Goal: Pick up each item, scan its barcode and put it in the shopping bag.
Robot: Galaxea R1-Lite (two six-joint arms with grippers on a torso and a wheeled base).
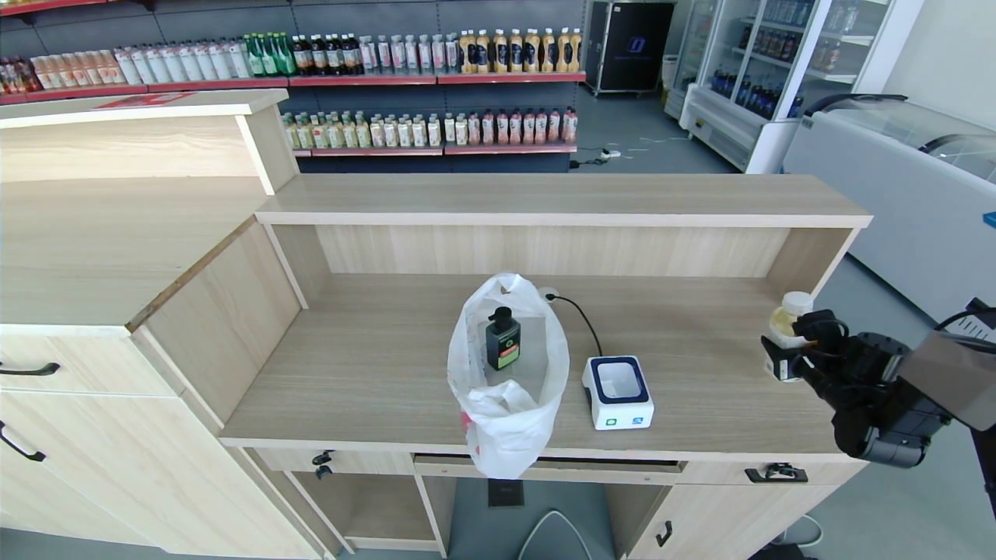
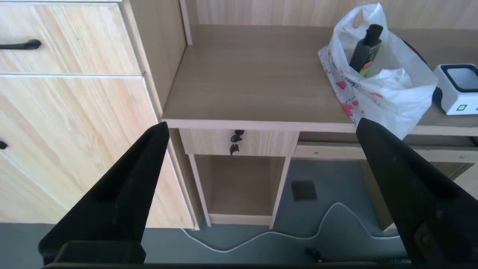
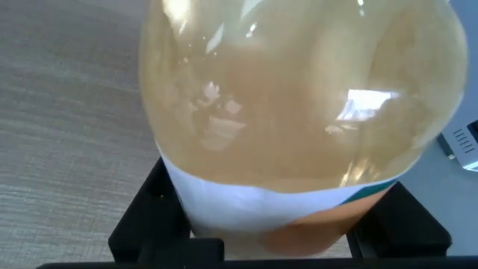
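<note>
Bottle [image 1: 787, 320] of pale yellow drink, white-capped and upright, is pinched in my right hand [image 1: 780, 354] from the head view, over the counter's [image 1: 700, 327] right end. I cannot tell whether its base touches the wood. Well off to this hand's left stands the scanner [image 1: 617, 391], a dark cable [image 1: 580, 315] running from behind it. Just beside the scanner, farther from the hand, the white shopping bag [image 1: 510, 424] stands open with a dark bottle [image 1: 503, 338] upright inside.

From my left wrist, my left hand [image 2: 261, 127] hangs above and in front of the counter [image 2: 254, 75] edge, its two fingers [image 2: 123, 202] spread wide with nothing between them. The shopping bag [image 2: 388, 90] lies ahead of the hand and to its right, the dark bottle [image 2: 367, 48] showing in its mouth, and the scanner [image 2: 459, 78] is just beyond the bag.

From my right wrist, the bottle [image 3: 299, 112] sits close up, its pale liquid above a white band. The black fingers [image 3: 160, 217] of my right hand [image 3: 284, 235] press against either side of it, and the counter [image 3: 67, 112] lies behind.
</note>
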